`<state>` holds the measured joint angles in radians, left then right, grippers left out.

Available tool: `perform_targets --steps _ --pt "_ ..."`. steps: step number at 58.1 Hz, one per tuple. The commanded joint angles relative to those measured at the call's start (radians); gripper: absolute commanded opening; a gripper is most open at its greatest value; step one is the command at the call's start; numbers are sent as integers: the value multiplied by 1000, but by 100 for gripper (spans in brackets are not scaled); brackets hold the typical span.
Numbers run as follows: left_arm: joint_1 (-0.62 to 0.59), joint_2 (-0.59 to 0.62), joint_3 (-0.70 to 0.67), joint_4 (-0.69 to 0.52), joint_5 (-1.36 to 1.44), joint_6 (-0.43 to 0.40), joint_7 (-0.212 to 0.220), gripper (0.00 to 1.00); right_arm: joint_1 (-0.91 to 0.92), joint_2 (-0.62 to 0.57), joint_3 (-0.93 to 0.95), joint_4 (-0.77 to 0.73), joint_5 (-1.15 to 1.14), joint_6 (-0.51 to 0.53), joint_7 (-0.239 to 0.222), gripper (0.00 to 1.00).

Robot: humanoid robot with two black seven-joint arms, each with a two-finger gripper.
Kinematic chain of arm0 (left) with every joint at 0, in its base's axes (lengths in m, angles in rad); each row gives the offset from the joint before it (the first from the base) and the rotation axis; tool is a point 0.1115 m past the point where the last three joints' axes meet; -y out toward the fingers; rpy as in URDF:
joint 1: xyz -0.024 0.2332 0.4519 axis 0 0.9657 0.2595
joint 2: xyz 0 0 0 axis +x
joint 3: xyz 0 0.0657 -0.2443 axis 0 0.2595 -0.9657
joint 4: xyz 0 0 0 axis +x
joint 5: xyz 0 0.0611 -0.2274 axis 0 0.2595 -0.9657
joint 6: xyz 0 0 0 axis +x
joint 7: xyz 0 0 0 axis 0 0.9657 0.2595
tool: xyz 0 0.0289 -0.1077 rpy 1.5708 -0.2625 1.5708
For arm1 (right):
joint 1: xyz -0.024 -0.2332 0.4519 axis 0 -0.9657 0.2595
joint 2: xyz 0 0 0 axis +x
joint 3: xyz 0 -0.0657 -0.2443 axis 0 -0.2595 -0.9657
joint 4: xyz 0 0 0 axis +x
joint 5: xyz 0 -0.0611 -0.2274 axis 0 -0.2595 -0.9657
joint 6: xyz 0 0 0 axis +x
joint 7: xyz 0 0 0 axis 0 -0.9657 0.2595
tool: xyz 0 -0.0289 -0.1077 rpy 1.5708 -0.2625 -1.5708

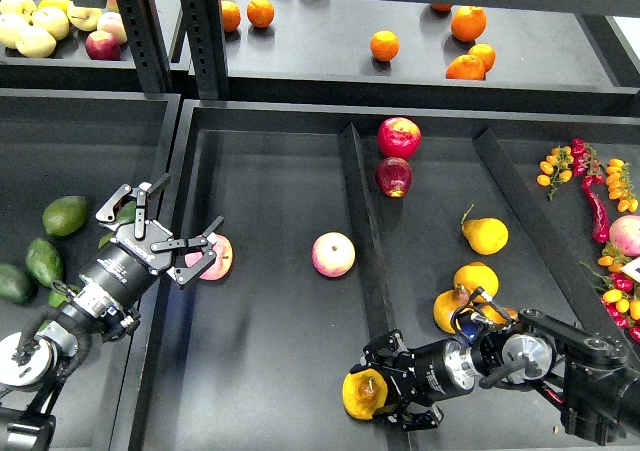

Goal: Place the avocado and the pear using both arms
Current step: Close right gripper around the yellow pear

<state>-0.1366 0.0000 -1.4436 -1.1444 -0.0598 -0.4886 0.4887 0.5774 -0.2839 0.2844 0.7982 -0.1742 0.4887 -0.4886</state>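
1. Right gripper [385,389], near right of the bench: jaws closed around the pear [362,393], dark hollow patch facing up.
2. Left gripper [172,233], near left: jaws spread apart, holding nothing, just beside a pink apple [216,258].
3. Avocado [64,215] lies in the left tray, left of that gripper; two more sit nearer.
4. Judgement: pear firm, bruises easily. Avocado smooth, likely slippery; take it across the narrow middle.

Your avocado and your pear

Your dark green avocado [64,215] lies in the far left bin. Your yellow-orange pear [364,394] lies low in the middle bin, brown hollow showing.
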Motion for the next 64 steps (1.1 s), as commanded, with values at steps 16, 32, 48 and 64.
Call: perform_targets --steps 16,32,48,64 --pt "0 0 2 0 0 0 0 99 -14 2 4 -7 27 0 0 46" --pt "2 0 2 0 0 0 0 99 -21 0 22 4 77 0 0 24" --pt "6 0 2 0 0 0 0 99 -13 -4 47 44 122 0 0 17" --pt "12 0 3 -1 0 0 0 99 -10 -70 222 168 137 -19 0 17"
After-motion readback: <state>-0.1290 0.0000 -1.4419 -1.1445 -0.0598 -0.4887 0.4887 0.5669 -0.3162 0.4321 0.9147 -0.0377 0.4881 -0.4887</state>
